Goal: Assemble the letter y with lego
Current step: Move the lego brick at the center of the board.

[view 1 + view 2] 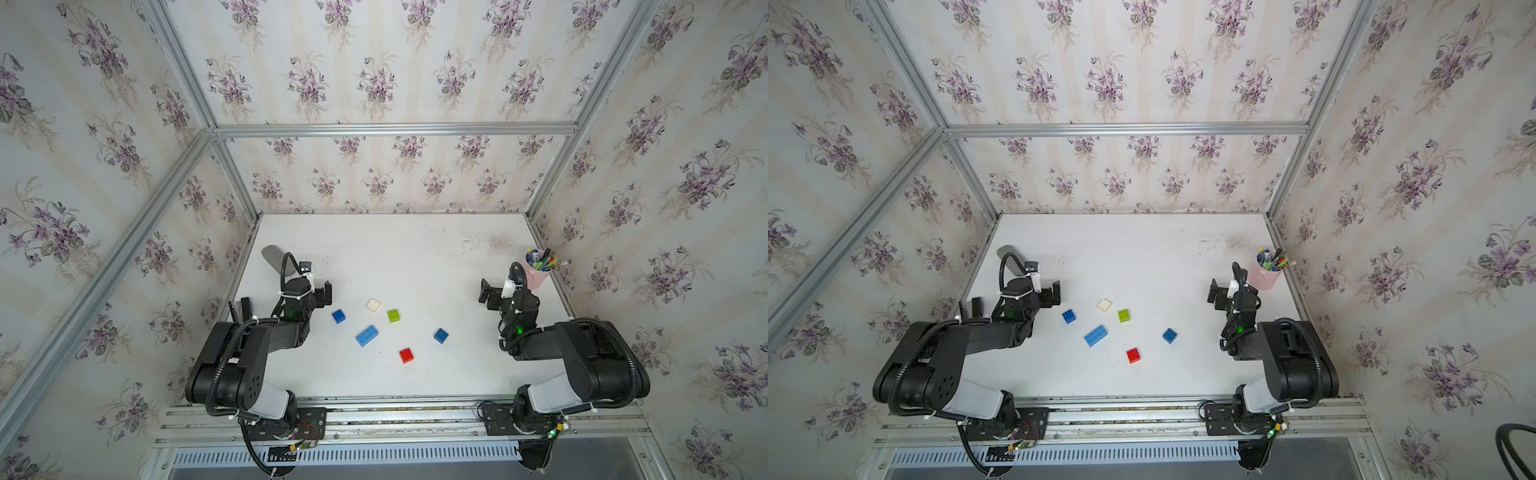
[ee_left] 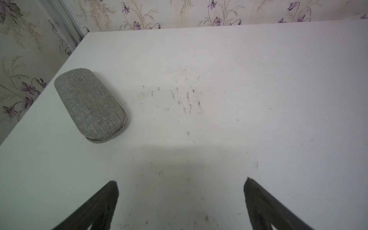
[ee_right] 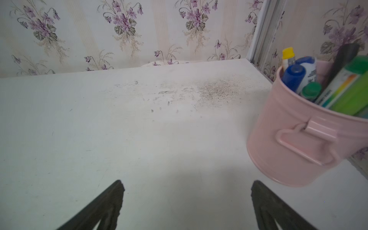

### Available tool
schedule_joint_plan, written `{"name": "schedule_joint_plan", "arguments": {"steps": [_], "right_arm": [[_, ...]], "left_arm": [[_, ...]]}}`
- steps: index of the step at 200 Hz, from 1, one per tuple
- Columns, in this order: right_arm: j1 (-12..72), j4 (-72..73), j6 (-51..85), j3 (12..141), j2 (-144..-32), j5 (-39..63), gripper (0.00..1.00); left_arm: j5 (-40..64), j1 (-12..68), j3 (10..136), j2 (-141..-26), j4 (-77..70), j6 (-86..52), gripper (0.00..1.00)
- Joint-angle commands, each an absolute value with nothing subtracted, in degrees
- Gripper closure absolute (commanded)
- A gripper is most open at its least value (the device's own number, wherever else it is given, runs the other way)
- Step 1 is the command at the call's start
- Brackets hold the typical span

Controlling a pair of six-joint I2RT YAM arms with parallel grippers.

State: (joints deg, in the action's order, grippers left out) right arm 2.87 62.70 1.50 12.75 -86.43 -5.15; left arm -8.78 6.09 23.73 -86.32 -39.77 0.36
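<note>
Separately, near the middle of the table [image 1: 415, 257], white brick [image 1: 373, 305] and green brick [image 1: 393, 315] are laid farthest, left dark blue brick [image 1: 338, 316] and right dark blue brick [image 1: 441, 335] at the sides, light blue brick [image 1: 367, 336] and red brick [image 1: 406, 355] nearest. Left gripper [image 2: 180, 182] and right gripper [image 3: 188, 183] are held fully released, empty, flanking the bricks.

Left wrist cam: left gripper [image 2: 181, 180] at the bottom edge of the frame, jaws spread wide. Both dark fingers [image 2: 99, 207] poke in from the lower corners, with bare white table [image 2: 278, 99] between them. Grey fabric case [image 2: 89, 105] lies closed, left of centre, angled, near the table's edge. Dark scuff marks [image 2: 187, 99] mid-frame. Floral wallpaper [image 2: 199, 14] across the top, metal post [image 2: 63, 22] upper left.
</note>
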Motion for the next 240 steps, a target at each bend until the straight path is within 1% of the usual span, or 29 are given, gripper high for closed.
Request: {"name": "schedule_joint_plan", "arguments": {"steps": [1,121,133,156,173,179,194,212,223,234,240], "right_arm": [[3.1,71.2,0.7,13.3,-87.8,-5.4,0.00],[3.1,71.4,0.7,13.1,-87.8,-5.4,0.00],[3.1,70.7,0.6,13.5,-87.2,-5.5,0.00],[3.2,54.0,0.7,19.9,-80.7,-5.1,0.00],[3.2,48.5,2.7,22.2,-75.6,-4.5,0.00],[3.2,46.7,4.3,22.9,-74.0,-4.4,0.00],[3.1,41.2,7.1,25.5,-70.2,-1.9,0.00],[3.2,33.3,12.4,28.8,-66.1,1.0,0.00],[3.1,26.8,17.8,30.8,-63.9,2.2,0.00],[3.1,22.0,24.3,31.6,-62.7,1.7,0.00],[2.9,21.4,25.2,31.7,-62.5,4.1,0.00]], "left_arm": [[-9.2,6.3,24.6,-86.8,-43.3,1.9,0.00],[-9.2,6.2,24.4,-86.6,-43.4,1.8,0.00],[-10.4,6.2,24.8,-86.2,-43.3,1.6,0.00],[-12.5,6.2,31.8,-82.4,-27.3,0.5,0.00],[-12.8,6.2,35.3,-81.6,-20.8,0.4,0.00],[-13.9,6.2,36.5,-79.4,-18.2,-0.7,0.00],[-16.6,6.1,41.1,-77.8,-10.2,-7.3,0.00],[-16.4,5.3,48.1,-77.0,2.6,-18.6,0.00],[-11.2,3.7,50.9,-77.2,7.7,-24.4,0.00],[-3.7,2.7,51.1,-77.3,8.6,-28.3,0.00],[-0.4,2.6,50.6,-77.1,8.2,-29.7,0.01]]}}
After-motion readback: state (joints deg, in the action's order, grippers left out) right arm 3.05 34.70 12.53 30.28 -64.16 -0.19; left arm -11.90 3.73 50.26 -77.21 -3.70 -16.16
